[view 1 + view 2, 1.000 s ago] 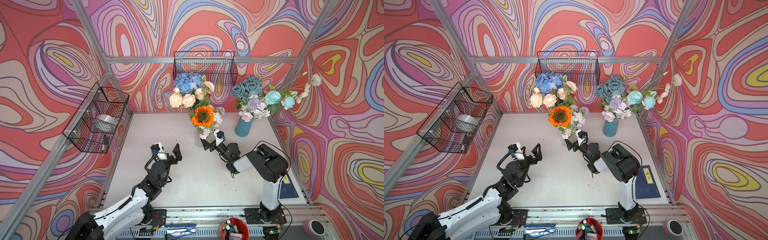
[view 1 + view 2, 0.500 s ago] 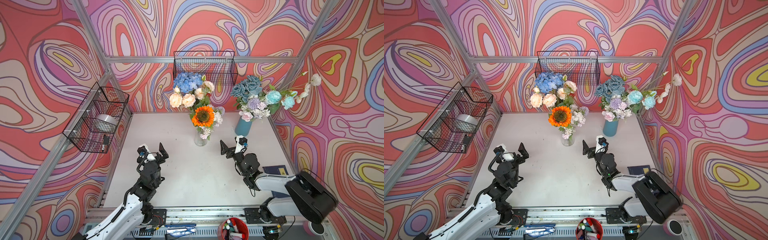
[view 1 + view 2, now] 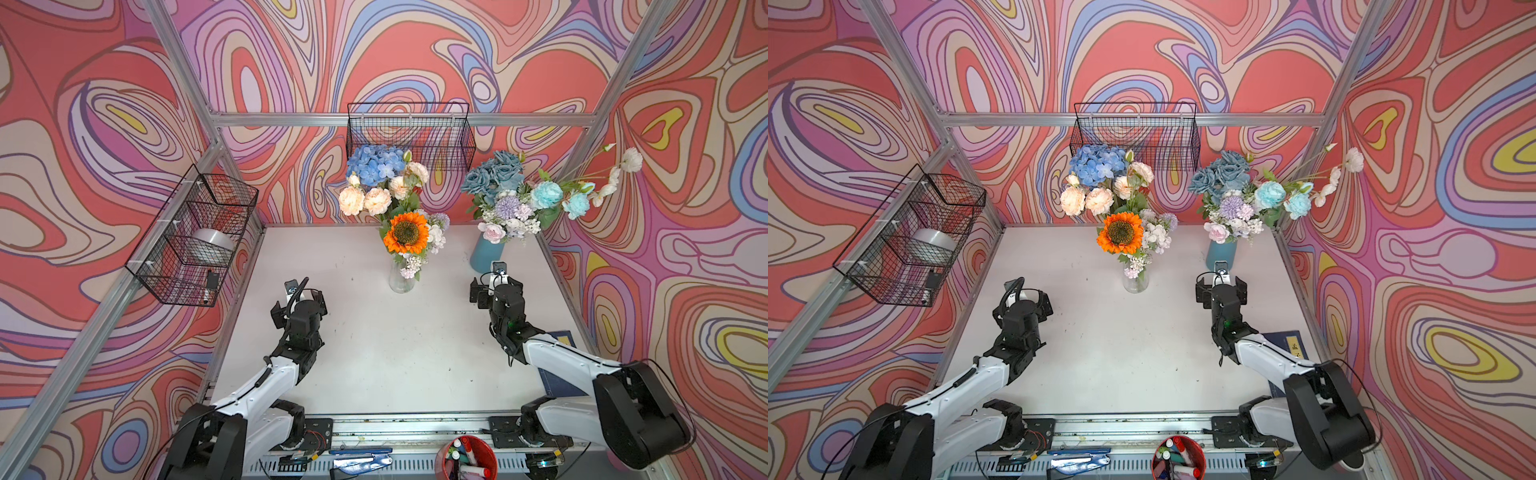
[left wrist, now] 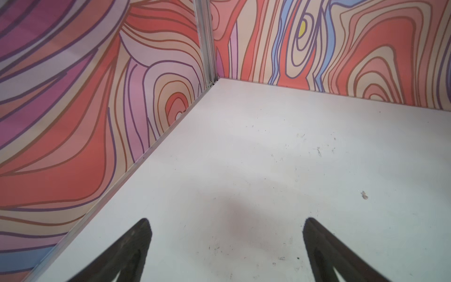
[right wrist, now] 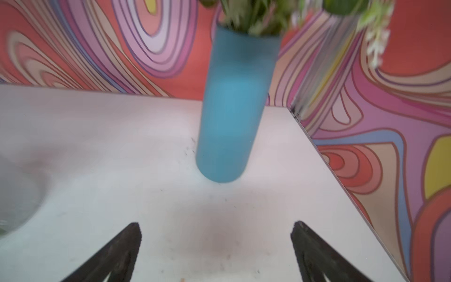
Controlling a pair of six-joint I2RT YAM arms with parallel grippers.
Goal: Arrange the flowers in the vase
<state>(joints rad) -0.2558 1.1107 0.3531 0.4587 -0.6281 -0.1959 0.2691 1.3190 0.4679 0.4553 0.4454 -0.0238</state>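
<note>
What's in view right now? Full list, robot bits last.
glass vase: 1, clear, table back centre, upright
flowers in glass vase: one bunch; blue hydrangea, peach and white blooms, orange sunflower
blue vase: 1, teal-blue, table back right, upright
flowers in blue vase: one bunch; teal, aqua, lilac, pink, white
left-wall basket: 1, black wire, hung on left wall
back-wall basket: 1, black wire, hung on back wall
round object: 1, silver, inside left-wall basket
marker cup: 1, red, front edge past the table
pad: 1, dark blue, table right edge, partly under right arm
table: 1, white
left claw: black, open, empty, over table's left
right claw: black, open, empty, facing blue vase
</note>
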